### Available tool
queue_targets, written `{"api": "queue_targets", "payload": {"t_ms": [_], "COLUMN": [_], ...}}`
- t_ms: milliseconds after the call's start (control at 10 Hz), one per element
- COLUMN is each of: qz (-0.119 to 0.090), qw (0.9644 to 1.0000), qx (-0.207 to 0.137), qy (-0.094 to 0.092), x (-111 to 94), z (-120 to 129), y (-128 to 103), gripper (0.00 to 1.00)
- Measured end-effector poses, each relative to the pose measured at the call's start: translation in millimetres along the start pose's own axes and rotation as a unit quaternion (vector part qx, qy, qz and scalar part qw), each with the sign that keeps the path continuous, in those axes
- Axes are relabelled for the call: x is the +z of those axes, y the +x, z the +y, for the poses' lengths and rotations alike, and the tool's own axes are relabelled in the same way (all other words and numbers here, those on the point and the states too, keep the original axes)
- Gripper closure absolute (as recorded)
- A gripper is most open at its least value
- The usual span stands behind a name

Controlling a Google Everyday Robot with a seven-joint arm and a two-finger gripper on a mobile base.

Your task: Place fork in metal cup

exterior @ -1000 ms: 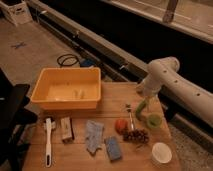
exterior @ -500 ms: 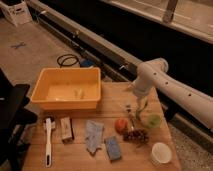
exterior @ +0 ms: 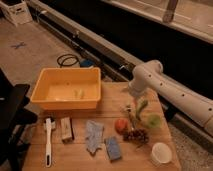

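The gripper [exterior: 131,109] hangs with its jaws apart, low over the right side of the wooden table [exterior: 112,107]. The yellow bin [exterior: 65,90] sits back left, the white brush [exterior: 48,141] front left and the white cup [exterior: 161,152] front right. The fork [exterior: 133,119] seems to lie just under the gripper, beside the green vegetable [exterior: 142,107].

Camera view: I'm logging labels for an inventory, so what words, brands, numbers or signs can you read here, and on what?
No readable text anywhere.
White box, top left: dark marks, too blurred to read.
Floor: blue cross mark, no letters.
Gripper, above the table beside the green vegetable: no marking legible.
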Motion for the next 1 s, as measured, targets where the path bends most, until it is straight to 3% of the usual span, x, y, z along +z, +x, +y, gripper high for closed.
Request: {"api": "queue_targets", "payload": {"t_ms": [300, 600, 800, 1000], "qz": [-0.016, -0.036, -0.038, -0.037], "qw": [0.9976, 0.9895, 0.9841, 0.984], "qx": [-0.067, -0.14, -0.173, -0.173], "qy": [0.012, -0.004, -0.017, -0.021], "x": [8, 9, 8, 7], "z": [-4, 5, 6, 10], "y": [4, 23, 33, 36], "gripper": [0.2, 0.2, 0.2, 0.2]}}
